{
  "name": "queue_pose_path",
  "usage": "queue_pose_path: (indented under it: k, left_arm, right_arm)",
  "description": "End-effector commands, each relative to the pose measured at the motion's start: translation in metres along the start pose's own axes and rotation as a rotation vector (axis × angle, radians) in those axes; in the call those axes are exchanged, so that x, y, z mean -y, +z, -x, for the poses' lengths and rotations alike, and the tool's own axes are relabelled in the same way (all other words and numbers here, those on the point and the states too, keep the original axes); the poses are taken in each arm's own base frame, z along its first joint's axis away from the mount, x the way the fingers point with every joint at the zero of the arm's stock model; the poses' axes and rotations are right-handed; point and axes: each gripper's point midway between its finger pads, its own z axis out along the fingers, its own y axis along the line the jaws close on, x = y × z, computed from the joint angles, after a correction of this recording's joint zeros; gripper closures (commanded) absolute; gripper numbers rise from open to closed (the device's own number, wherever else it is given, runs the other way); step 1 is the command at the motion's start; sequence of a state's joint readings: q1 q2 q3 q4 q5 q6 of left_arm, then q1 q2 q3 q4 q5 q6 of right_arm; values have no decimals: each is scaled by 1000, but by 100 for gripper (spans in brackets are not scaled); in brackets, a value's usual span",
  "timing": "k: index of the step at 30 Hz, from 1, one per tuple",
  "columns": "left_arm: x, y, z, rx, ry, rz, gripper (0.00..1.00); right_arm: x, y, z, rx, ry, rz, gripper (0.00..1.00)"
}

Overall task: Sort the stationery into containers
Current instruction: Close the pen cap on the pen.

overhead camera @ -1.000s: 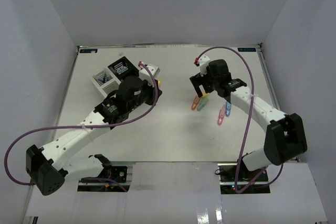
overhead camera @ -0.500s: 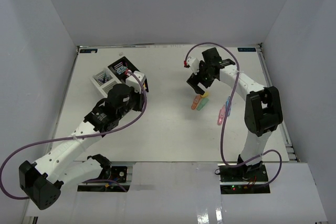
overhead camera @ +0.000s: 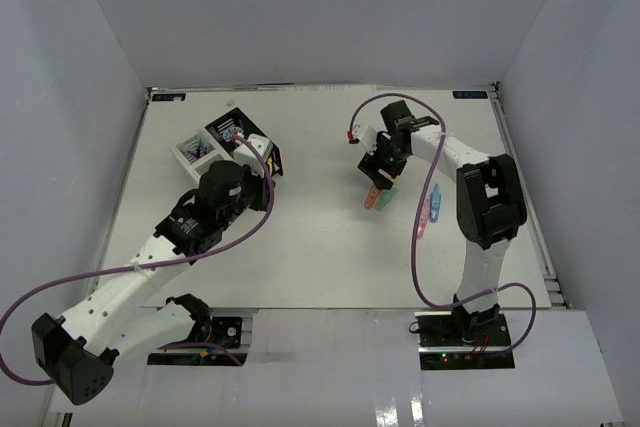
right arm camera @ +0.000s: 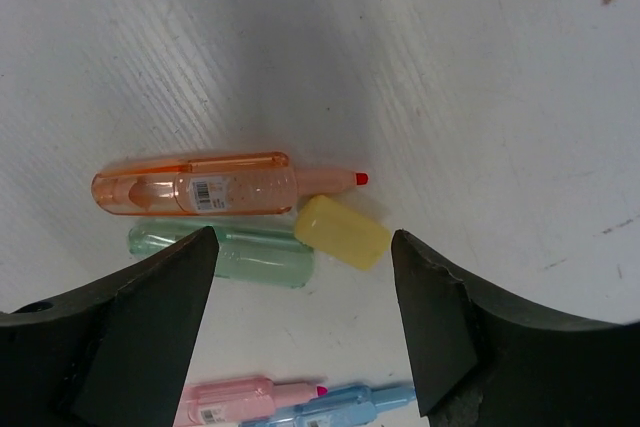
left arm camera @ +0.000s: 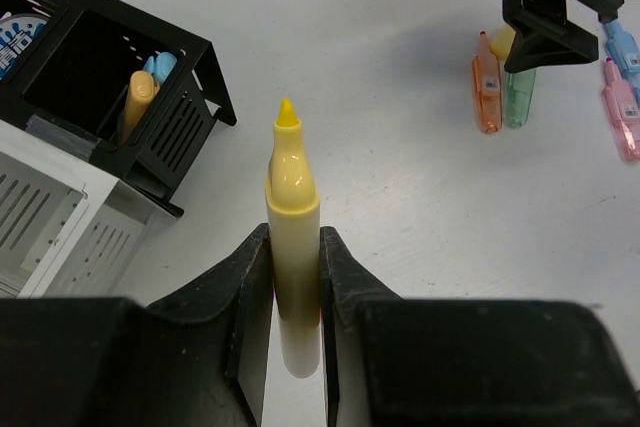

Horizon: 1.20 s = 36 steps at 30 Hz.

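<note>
My left gripper (left arm camera: 294, 247) is shut on an uncapped yellow highlighter (left arm camera: 291, 172), tip pointing away, just right of the black container (left arm camera: 195, 112). That compartment holds an orange and a blue highlighter (left arm camera: 137, 97). A blue-white tub (left arm camera: 12, 39) sits in the other black compartment. My right gripper (right arm camera: 305, 287) is open above a yellow cap (right arm camera: 342, 232), an orange highlighter (right arm camera: 195, 185) and a green highlighter (right arm camera: 225, 255). Pink (right arm camera: 250, 402) and blue (right arm camera: 340, 409) highlighters lie beside them. In the top view the left gripper (overhead camera: 255, 169) is by the containers (overhead camera: 215, 142) and the right gripper (overhead camera: 382, 165) is over the highlighters (overhead camera: 376, 198).
A lower white slatted compartment (left arm camera: 60, 217) adjoins the black ones at the left. The table's back edge (overhead camera: 320, 87) and white side walls enclose the work area. The right arm's purple cable (overhead camera: 415, 237) hangs over the right side.
My left gripper has drawn back left toward the containers with the yellow highlighter. The right arm has folded in, its gripper staying over the orange and green highlighters.
</note>
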<state>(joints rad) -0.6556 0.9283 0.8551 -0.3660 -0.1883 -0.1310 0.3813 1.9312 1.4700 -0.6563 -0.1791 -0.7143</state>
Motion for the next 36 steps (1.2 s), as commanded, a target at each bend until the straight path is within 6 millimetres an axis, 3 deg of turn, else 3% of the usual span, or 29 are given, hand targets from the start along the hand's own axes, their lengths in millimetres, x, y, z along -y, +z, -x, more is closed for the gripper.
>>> queue_pose_path:
  k: [1,21,28,29,30,36]
  left_arm:
    - [-5,-2,2,15,-6,19,100]
    - [-4,0,-2,3,-1,14,100]
    - [-3,1,-2,1,0,8,100]
    - [-4,0,-2,3,0,9,100]
    - [-3,0,-2,2,1,5,100]
    - [-2,0,-3,-2,2,-1,100]
  right_arm:
    - [1,5,-1,-6,-4,24,24]
    - [13,27,-32,-66,96,31,30]
    - [20,22,-33,-57,158,-4,38]
    - [19,22,-35,-64,176,-11,51]
    - [20,20,-35,-64,187,-21,54]
    - [14,20,-47,-88,295,-58,63]
